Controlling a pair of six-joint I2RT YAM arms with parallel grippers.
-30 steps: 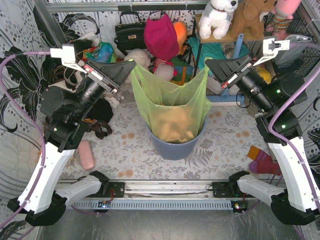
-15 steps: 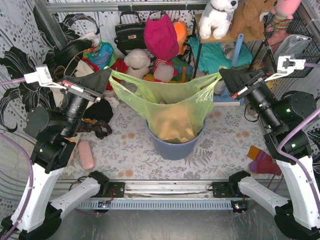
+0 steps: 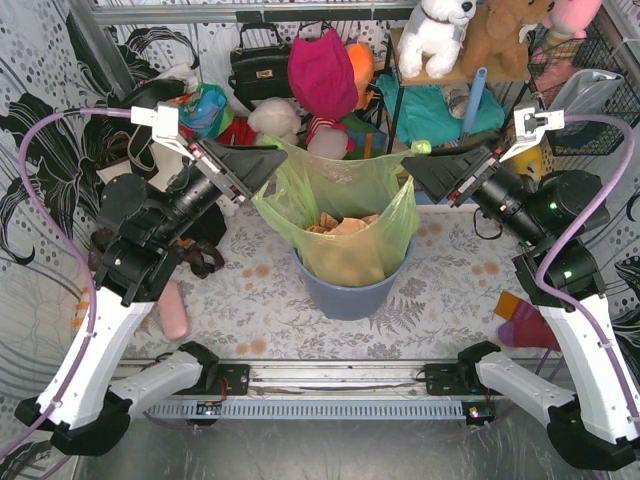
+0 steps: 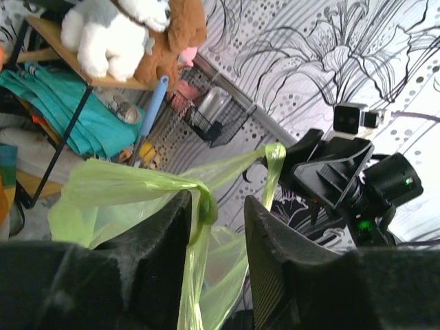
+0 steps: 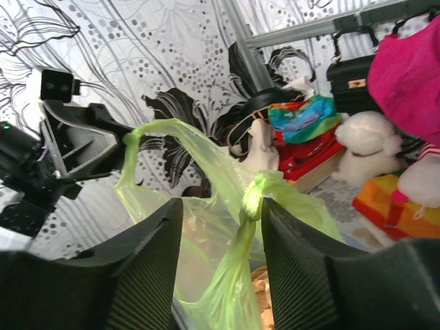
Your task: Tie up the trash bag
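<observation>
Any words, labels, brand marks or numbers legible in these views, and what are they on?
No text can be read in any view.
Gold plate on the black handbag: too small to read.
Print on the colourful bag next to it: blurred, no words can be made out.
On the trash bag: no print visible.

The left arm (image 3: 105, 335) and right arm (image 3: 592, 345) rise from the near edge and bend inward, so the left gripper (image 3: 266, 159) and right gripper (image 3: 411, 169) face each other, well apart, both with jaws parted.
</observation>
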